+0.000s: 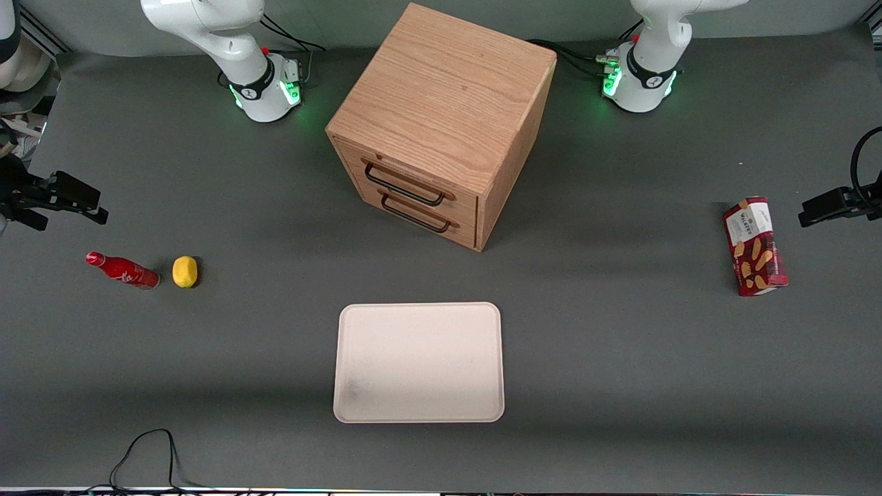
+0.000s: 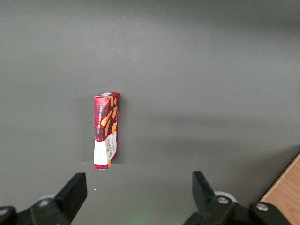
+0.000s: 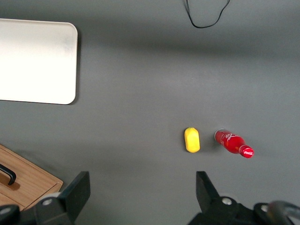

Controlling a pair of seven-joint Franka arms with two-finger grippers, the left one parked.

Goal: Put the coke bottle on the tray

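Observation:
The coke bottle (image 1: 122, 270) is small, slim and all red. It stands upright on the grey table toward the working arm's end, close beside a yellow fruit (image 1: 185, 271). It also shows in the right wrist view (image 3: 233, 143). The cream-white tray (image 1: 418, 362) lies flat near the table's front edge, nearer to the front camera than the wooden drawer cabinet, with nothing on it. Part of it shows in the right wrist view (image 3: 37, 61). My right gripper (image 1: 76, 200) hangs open and empty above the table, a little farther from the camera than the bottle; its fingers (image 3: 79, 192) are wide apart.
A wooden drawer cabinet (image 1: 441, 124) with two black handles stands mid-table. A dark-red snack box (image 1: 754, 246) lies toward the parked arm's end and shows in the left wrist view (image 2: 107, 136). A black cable (image 1: 145, 455) loops at the front edge.

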